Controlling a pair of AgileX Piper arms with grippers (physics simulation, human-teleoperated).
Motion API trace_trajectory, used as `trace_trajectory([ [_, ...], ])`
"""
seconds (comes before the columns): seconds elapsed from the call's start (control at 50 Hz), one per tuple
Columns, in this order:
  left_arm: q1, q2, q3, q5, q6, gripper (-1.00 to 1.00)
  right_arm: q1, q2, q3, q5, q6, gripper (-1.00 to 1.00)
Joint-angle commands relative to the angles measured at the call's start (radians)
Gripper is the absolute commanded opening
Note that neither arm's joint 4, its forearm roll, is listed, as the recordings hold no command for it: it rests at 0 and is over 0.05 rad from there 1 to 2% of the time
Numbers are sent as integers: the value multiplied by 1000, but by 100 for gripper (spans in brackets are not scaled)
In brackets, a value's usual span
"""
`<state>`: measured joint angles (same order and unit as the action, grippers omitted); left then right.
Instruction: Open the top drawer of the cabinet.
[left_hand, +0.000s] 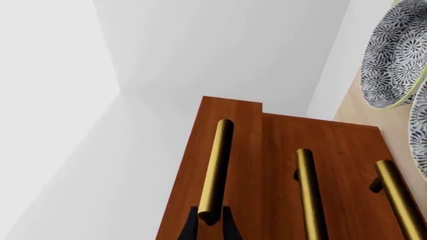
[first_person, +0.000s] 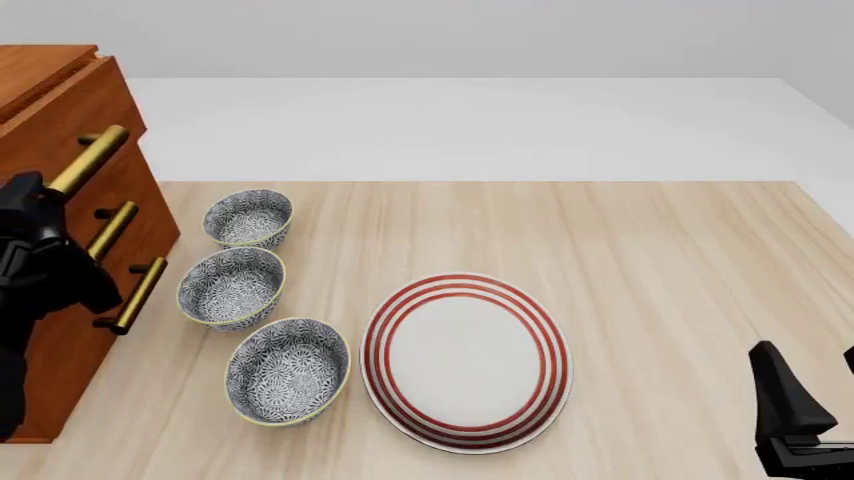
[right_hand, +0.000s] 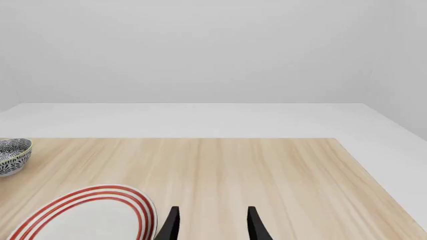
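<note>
The cabinet (first_person: 54, 330) stands at the table's left edge, and its front also shows in the left wrist view (left_hand: 333, 150). The top drawer (left_hand: 233, 112) stands out a little further than the two drawer fronts below it. My left gripper (left_hand: 210, 222) is shut on the near end of the top drawer's brass bar handle (left_hand: 217, 160), one finger on each side. In the front view the left gripper (first_person: 51, 192) sits at that handle (first_person: 94, 155). My right gripper (first_person: 810, 368) is open and empty at the table's near right, and its fingers (right_hand: 171, 225) show over bare wood.
Three patterned bowls (first_person: 232, 286) stand in a row just right of the cabinet, close to the lower handles (first_person: 138, 293). A red-striped plate (first_person: 463, 362) lies at the table's middle front. Two bowls (left_hand: 393, 55) show in the left wrist view.
</note>
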<state>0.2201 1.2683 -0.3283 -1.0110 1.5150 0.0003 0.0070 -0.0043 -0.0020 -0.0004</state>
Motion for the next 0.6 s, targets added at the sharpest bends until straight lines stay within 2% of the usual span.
trace_trajectory([
  [0.02, -115, 56, -27, 72, 5, -100, 0, 0, 0, 0, 0, 100],
  [0.6, -167, 81, -50, 79, 1, -100, 0, 0, 0, 0, 0, 100],
])
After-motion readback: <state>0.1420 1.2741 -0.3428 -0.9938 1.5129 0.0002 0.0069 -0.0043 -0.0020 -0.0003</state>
